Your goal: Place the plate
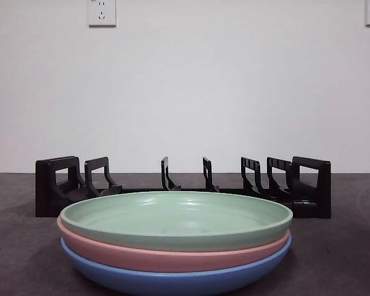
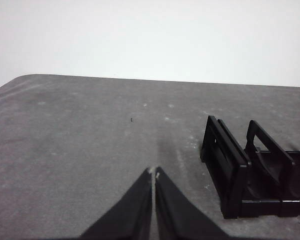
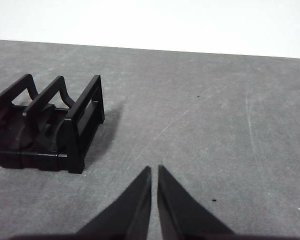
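Three plates sit stacked at the bottom centre of the front view: a green plate (image 1: 176, 217) on top, a pink plate (image 1: 172, 258) under it, and a blue plate (image 1: 172, 280) at the base, resting on the dark tabletop (image 1: 15, 246). Behind the stack, across the middle of the frame, stands a black rack (image 1: 185, 185) with upright dividers, holding nothing. My left fingers (image 2: 154, 176) are clenched together with nothing between them, hovering over bare tabletop with the rack's end at the right of that frame. My right fingers (image 3: 154, 172) are nearly closed, a thin gap between them, grasping nothing, with the rack's other end at the left. The plates show in neither wrist view, so they lie apart from both sets of fingers.
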